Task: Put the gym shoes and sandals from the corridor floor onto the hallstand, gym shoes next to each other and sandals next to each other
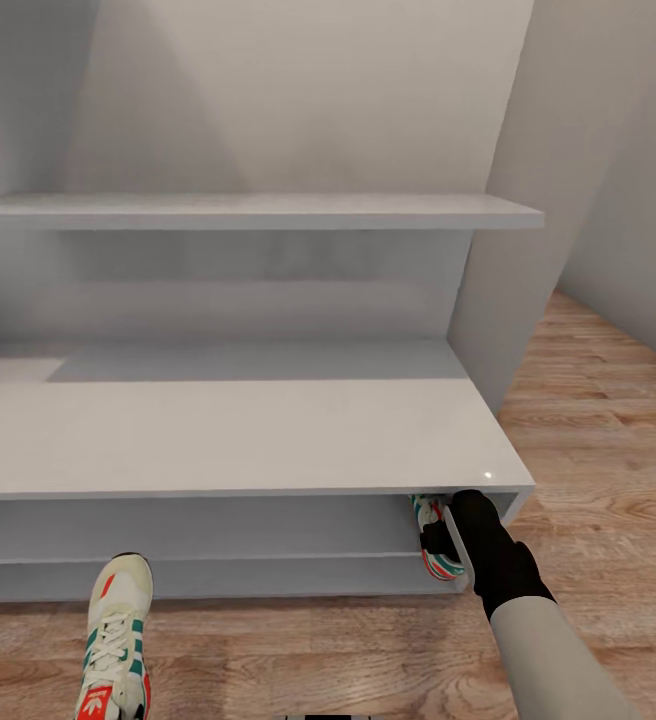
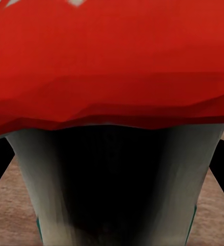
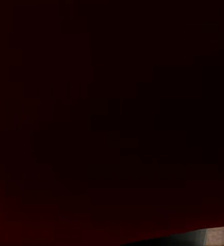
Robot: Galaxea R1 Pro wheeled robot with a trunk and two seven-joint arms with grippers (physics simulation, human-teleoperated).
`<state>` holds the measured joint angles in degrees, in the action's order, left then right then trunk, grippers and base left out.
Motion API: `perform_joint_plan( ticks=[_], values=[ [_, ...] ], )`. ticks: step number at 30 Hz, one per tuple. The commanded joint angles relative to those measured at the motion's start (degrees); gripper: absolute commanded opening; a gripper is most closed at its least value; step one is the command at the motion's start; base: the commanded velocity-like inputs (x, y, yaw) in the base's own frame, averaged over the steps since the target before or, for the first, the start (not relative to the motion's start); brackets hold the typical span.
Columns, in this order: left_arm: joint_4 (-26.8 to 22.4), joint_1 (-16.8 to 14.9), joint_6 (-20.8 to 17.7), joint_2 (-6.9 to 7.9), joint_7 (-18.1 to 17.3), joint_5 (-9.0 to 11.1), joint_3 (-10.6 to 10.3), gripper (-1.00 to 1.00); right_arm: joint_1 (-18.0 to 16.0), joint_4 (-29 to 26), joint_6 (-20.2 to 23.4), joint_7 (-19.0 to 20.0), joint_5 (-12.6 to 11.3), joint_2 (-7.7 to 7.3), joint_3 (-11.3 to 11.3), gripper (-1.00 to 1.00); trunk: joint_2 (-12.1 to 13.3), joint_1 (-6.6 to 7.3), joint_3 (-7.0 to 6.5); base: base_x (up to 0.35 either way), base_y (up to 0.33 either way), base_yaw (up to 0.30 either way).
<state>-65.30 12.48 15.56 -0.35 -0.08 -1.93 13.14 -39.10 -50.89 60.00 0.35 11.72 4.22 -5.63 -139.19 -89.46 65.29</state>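
Two gym shoes are in sight from the head view, and neither is settled on the rack yet, as far as I can judge. One gym shoe (image 1: 115,640) sits over the corridor floor (image 1: 608,440) at the lower left, toe toward the hallstand (image 1: 238,440), laces and red tongue tag facing up; whether it rests on the planks or is held up cannot be told there. The other gym shoe (image 1: 434,540) is at the right end of the unit, partly inside the opening under the top board, with the right gripper (image 1: 468,520) right against it. The dark wrist hides the fingers, so I cannot tell whether they are apart or clamped on the shoe. The bench top and the wall shelf (image 1: 258,212) above it are bare. No sandals appear.

From the left wrist view, a red-orange heel and the dark mouth of a sneaker (image 2: 112,102) sit very close to the lens, with black finger shapes at both edges and wood planks beneath. That suggests the left gripper straddles the shoe, but whether it is clamped on it cannot be told.

From the right wrist view, nearly everything is dark with a deep red cast, likely the second shoe's heel pressed near the camera; a sliver of floor (image 3: 219,234) shows at one corner.

By my reading, one sneaker is being tucked into the shelf, the other waits, and both sandals remain.
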Motion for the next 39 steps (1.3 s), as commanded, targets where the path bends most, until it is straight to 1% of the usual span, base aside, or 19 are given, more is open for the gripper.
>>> perform_joint_plan(
  ticks=[1,13,20,21,39],
  values=[
    [0.0,0.0,0.0,0.0,0.0,0.0,0.01,-1.0,0.0,0.0,0.0,0.0,0.02,0.0,0.0,-1.0,0.0,0.0,0.0,0.0,0.0,0.0],
    [0.0,0.0,0.0,0.0,0.11,0.0,0.04,-1.0,-0.01,0.01,0.0,-0.02,0.05,0.0,0.0,-1.0,0.0,0.0,0.0,0.004,0.0,0.0],
    [0.04,0.0,0.0,0.0,0.14,0.0,0.0,-1.0,-0.01,0.0,0.0,-0.01,0.03,0.0,0.0,-1.0,0.0,0.0,0.0,0.162,0.0,0.0],
    [0.06,0.0,0.01,0.0,0.09,0.0,0.0,-1.0,-0.01,0.0,0.0,-0.01,0.04,0.0,0.0,1.0,0.0,0.0,0.0,0.061,0.0,0.0],
    [0.09,0.0,0.0,0.0,0.06,0.0,0.02,-1.0,-0.01,0.0,0.0,-0.02,0.02,-0.04,-0.03,1.0,0.0,0.0,0.0,0.007,0.0,0.0]
  ],
)
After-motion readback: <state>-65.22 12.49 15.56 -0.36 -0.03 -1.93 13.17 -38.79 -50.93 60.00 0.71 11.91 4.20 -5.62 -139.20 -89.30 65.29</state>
